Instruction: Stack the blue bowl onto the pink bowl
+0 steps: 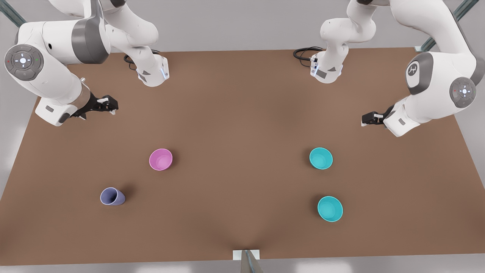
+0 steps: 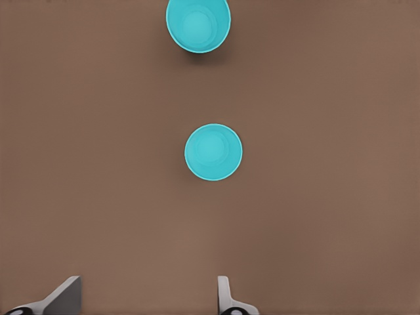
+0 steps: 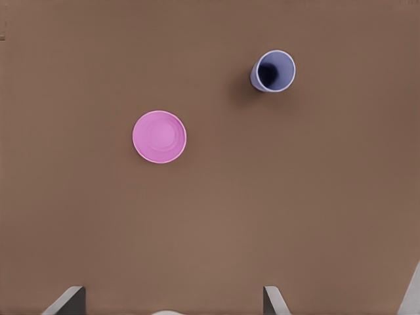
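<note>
Front view: nothing grasped yet, reach step ahead.
Your left gripper (image 1: 364, 122), fingers spread wide, needs to descend on blue bowl (image 1: 321, 158) at its 7 o'clock; right gripper (image 1: 112, 105) waits wide apart, pink bowl (image 1: 160, 159) at its 5.

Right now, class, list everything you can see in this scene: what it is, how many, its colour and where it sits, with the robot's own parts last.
Blue bowl: two look-alikes, teal, both upright on the front view's right; one nearer the arms, the other nearer the table's near edge.
Pink bowl: one, pink-magenta, upright on the front view's left, level with the farther blue bowl.
Cup: one, lavender-blue, on the front view's left, nearer the near edge than the pink bowl.
Table: one, brown, under everything.
Left gripper: one, dark with pale fingers, open, waiting above the table on the front view's right.
Right gripper: one, same colours, open, waiting on the front view's left.
</note>
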